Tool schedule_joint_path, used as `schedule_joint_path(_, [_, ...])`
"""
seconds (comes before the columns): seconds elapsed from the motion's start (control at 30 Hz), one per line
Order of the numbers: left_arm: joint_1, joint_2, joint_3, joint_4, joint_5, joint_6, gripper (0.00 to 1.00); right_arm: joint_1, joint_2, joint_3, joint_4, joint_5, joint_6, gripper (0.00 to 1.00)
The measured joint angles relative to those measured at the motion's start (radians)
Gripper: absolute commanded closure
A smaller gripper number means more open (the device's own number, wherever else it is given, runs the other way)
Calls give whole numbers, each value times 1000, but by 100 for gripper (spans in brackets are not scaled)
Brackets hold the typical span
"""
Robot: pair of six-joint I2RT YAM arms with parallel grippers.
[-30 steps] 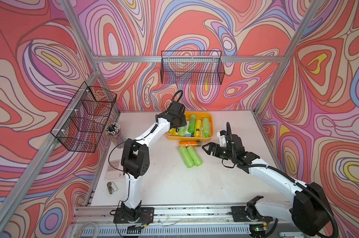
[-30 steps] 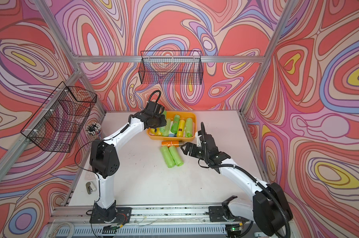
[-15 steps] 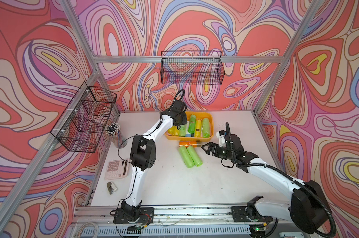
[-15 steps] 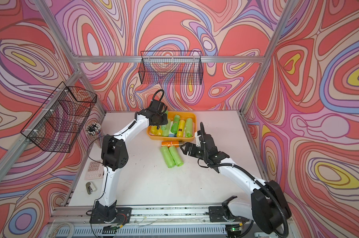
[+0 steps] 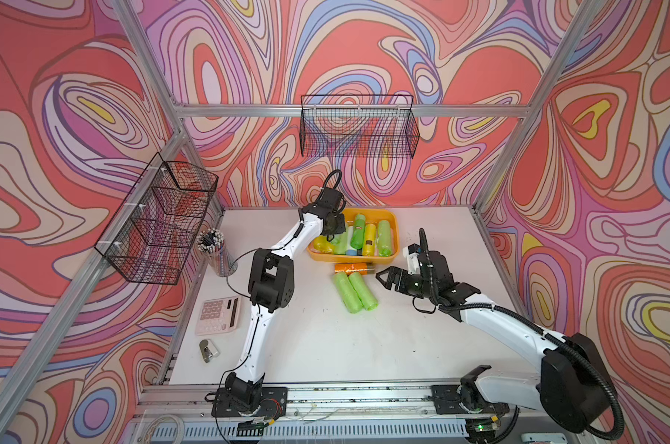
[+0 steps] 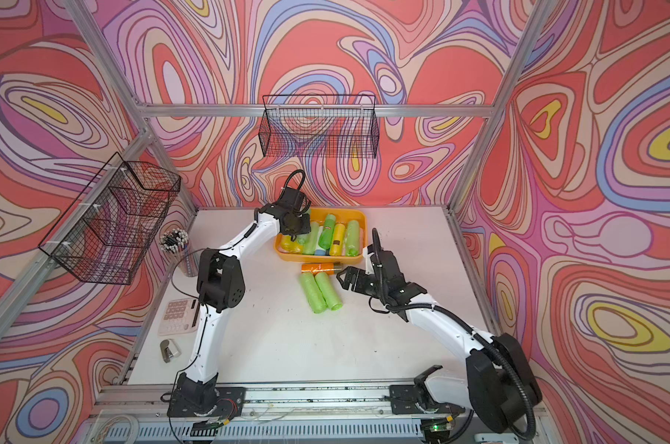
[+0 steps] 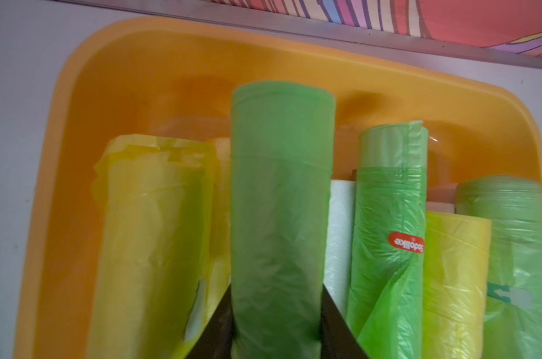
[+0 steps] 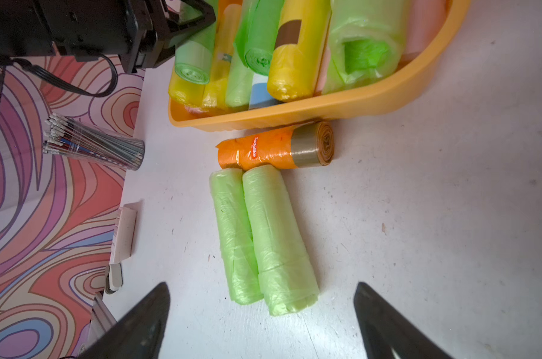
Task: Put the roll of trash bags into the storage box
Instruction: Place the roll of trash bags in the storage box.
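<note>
The storage box (image 5: 393,225) (image 6: 361,215) is a shallow orange-yellow tub at the back of the table, holding several green and yellow rolls. My left gripper (image 5: 335,227) (image 6: 301,227) (image 7: 277,289) hangs over the box's left part, shut on a green roll of trash bags (image 7: 282,186) (image 8: 192,66) that points along the box above the others. My right gripper (image 5: 383,276) (image 6: 343,275) (image 8: 262,287) is open, low over the table, just right of two light green rolls (image 5: 354,293) (image 8: 263,236) lying side by side. An orange roll (image 5: 350,268) (image 8: 273,149) lies against the box's front wall (image 8: 325,108).
A pen cup (image 5: 212,250), a pink calculator (image 5: 218,315) and a small metal item (image 5: 207,350) sit along the table's left edge. Black wire baskets hang on the left wall (image 5: 160,223) and the back wall (image 5: 358,130).
My left arm has reached a little farther over the box with the green roll, its elbow shifting right. The right arm has barely moved.
</note>
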Motion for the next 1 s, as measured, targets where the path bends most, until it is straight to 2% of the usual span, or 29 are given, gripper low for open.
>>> schedule_joint_path(0.23, [0, 42, 27, -35, -1, 16, 55, 0, 13, 0, -16, 0, 0, 5])
schedule_joint_path(0.33, [0, 42, 30, -40, -8, 21, 38, 0, 13, 0, -20, 0, 0, 5])
schedule_joint_path(0.57, [-1, 26, 15, -38, -11, 24, 31, 0, 13, 0, -45, 2, 0, 5])
schedule_joint_path(0.83, [-7, -96, -87, -2, 41, 8, 12, 0, 10, 0, -95, 0, 16, 5])
schedule_joint_path(1.0, [-33, -222, -198, 50, 42, -5, 11, 0, -62, 0, -137, 16, 19, 5])
